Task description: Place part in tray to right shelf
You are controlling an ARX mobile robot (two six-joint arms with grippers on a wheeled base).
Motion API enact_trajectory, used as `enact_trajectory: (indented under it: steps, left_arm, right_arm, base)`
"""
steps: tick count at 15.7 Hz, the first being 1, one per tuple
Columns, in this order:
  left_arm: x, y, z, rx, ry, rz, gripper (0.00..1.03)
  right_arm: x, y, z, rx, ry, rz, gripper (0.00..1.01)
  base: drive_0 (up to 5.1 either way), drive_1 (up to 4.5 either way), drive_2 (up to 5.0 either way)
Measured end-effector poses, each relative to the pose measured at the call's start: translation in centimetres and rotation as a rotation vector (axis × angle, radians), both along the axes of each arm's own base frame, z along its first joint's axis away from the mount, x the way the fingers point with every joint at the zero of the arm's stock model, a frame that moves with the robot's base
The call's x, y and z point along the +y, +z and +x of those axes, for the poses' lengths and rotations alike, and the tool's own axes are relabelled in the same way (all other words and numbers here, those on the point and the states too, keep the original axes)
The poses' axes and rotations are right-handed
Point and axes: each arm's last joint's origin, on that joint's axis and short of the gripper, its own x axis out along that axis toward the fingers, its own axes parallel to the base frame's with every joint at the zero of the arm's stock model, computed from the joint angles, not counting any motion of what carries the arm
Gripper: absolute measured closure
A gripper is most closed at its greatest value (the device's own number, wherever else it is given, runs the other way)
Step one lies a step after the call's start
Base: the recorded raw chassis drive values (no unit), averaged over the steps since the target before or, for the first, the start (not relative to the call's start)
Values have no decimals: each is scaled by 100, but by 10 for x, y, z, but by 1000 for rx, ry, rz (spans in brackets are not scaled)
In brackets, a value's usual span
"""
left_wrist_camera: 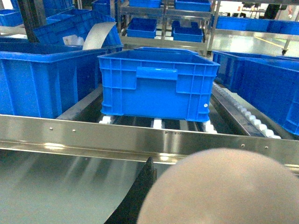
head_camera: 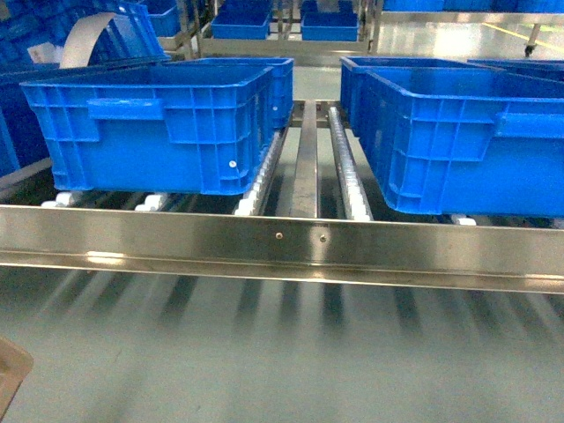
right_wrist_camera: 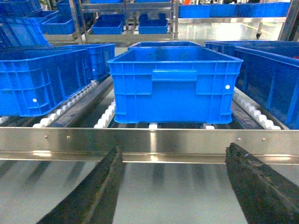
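A blurred beige tray (left_wrist_camera: 224, 186) fills the lower right of the left wrist view, very close to the camera. My left gripper (left_wrist_camera: 201, 161) is shut on it; one black finger (left_wrist_camera: 142, 186) presses against its left side and the other is hidden behind it. A beige corner of the tray (head_camera: 11, 377) also shows at the bottom left of the head view. The part is out of view. My right gripper (right_wrist_camera: 174, 148) is open with nothing between its fingers, well back from the right shelf's steel front rail (right_wrist_camera: 149, 142). Both grippers are out of the head view.
The steel rail (head_camera: 282, 238) spans the head view, with roller lanes (head_camera: 339, 167) behind it. A large blue crate (head_camera: 159, 128) stands on the left and another (head_camera: 458, 141) on the right, with a bare lane between them. More crates and racks stand further back.
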Motion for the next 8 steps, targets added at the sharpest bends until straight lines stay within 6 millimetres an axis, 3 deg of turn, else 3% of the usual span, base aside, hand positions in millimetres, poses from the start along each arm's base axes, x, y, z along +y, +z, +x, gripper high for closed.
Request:
enact_trajectory:
  steps: [3,8]
  left_arm:
    - [0,0,0,0,0,0,91]
    - [0,0,0,0,0,0,91]
  right_arm:
    - [0,0,0,0,0,0,2]
    - [0,0,0,-1,0,0,3]
  base:
    - [0,0,0]
    - [0,0,0]
